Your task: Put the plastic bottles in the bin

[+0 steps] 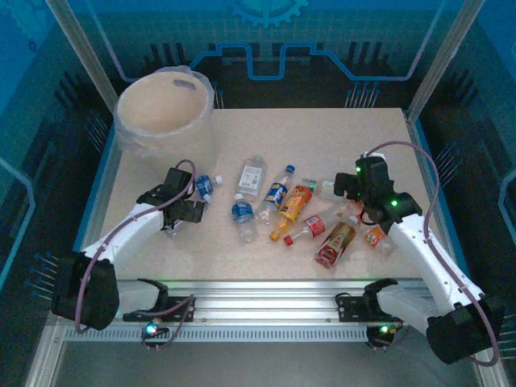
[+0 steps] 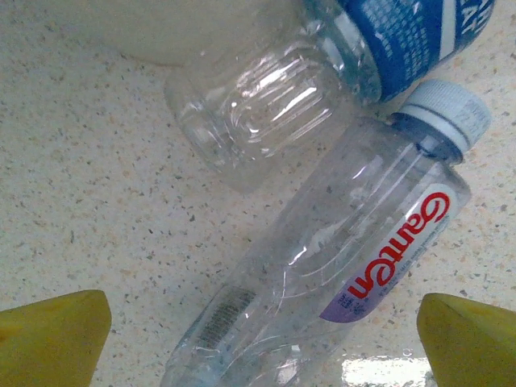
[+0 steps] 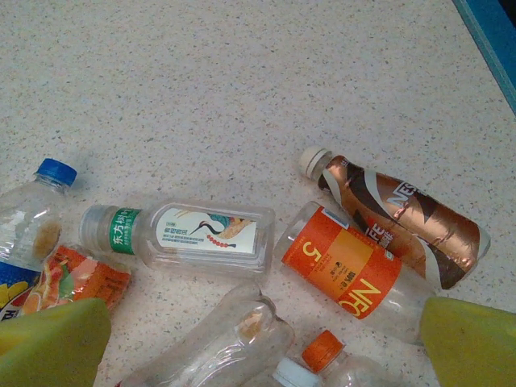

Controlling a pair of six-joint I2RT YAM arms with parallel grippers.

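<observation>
Speckled beige surface (image 1: 339, 137) under blue light, and the plastic bottles (image 1: 282, 205) lie scattered flat across its middle, none in the bin (image 1: 153, 141) that stands at the far left corner.

Watch the left pincer (image 1: 173, 205). It hangs spread wide with nothing in it, right above a clear bottle with red lettering (image 2: 322, 274). From the left wrist, that bottle sits squarely between the two yellow fingertips (image 2: 52, 334), touching neither. Here's the catch: its long axis runs on a slant, base toward the near left fingertip, white cap up and away to the right, so it crosses the closing line at an angle and not square. My read is that a small wrist turn before descending would let the fingers close across the body.

A blue-labelled bottle (image 2: 322, 89) lies just beyond, its clear base against the red-lettered one's shoulder, so a sloppy close could nudge it.

Over on the other side, the right pincer (image 1: 351, 187) is just as wide and just as empty, poised over its own cluster, an orange-labelled bottle (image 3: 347, 274) among them.

Left arm is the nearer one to the bin, so this pick looks like its job.
</observation>
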